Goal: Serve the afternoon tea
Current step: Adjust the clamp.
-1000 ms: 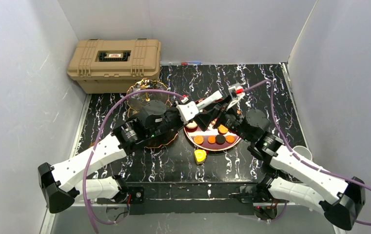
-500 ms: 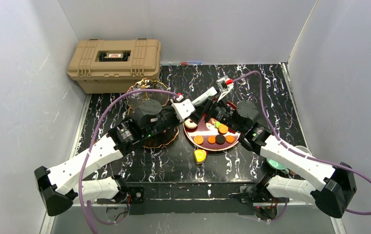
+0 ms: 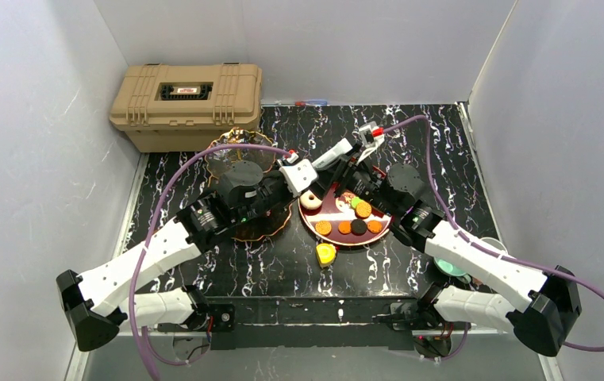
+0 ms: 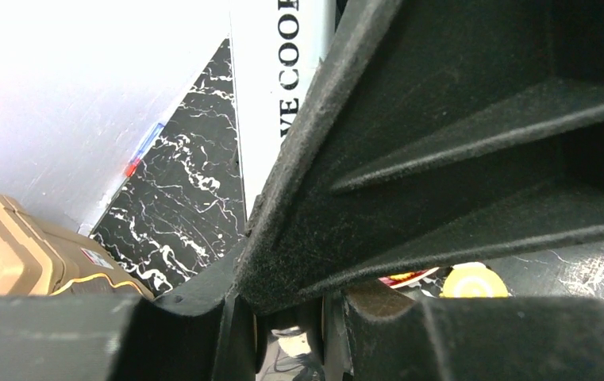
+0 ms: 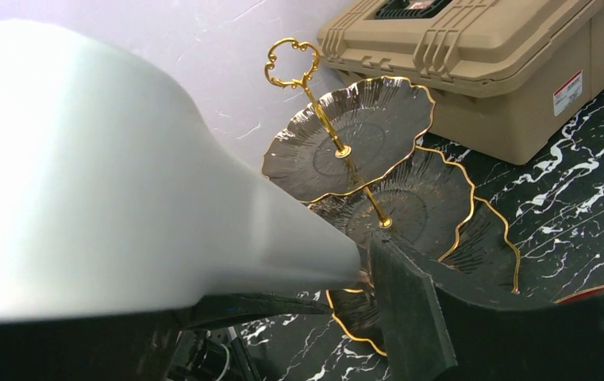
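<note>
Showing 1 stand [image 5: 386, 119] w/ 3 tiers, 1 yellow cake [image 3: 326, 254]

Left of the right gripper [image 3: 332, 171] the dark three-tier stand [image 5: 354, 135] with gold scalloped rims stands upright, while just beneath and nearer than that gripper orange, brown and green sweets [image 3: 359, 226] lie on a round red plate [image 3: 346, 241], one yellow sweet [image 3: 326, 254] nearer still on the table [image 3: 409, 127].

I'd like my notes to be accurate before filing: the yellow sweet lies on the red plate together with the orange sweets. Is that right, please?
Not quite. The yellow sweet lies on the table, just off the near rim of the red plate, not on it. The orange sweets are on the plate. The top external view shows this.
</note>
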Robot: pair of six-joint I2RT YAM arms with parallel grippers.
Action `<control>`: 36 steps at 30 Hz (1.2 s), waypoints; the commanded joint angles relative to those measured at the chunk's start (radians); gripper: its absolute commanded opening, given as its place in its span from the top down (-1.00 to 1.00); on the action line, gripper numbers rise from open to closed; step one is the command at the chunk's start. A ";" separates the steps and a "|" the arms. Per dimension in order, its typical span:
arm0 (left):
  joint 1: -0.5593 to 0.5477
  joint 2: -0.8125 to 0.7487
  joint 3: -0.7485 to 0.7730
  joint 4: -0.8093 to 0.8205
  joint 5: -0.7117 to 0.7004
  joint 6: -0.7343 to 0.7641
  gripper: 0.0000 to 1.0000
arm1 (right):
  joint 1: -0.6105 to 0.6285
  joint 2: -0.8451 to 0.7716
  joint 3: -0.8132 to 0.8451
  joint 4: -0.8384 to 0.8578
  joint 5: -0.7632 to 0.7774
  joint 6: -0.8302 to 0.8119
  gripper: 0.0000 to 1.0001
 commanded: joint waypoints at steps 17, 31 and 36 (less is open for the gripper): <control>-0.018 0.022 0.033 -0.038 -0.009 -0.012 1.00 | 0.004 -0.084 -0.045 0.231 0.122 0.048 -0.94; -0.018 0.026 0.059 -0.018 -0.011 -0.004 1.00 | 0.004 -0.003 -0.012 0.155 0.058 0.067 -0.83; -0.018 0.025 0.057 -0.015 -0.014 -0.002 1.00 | 0.004 0.023 -0.003 0.170 0.044 0.075 -0.57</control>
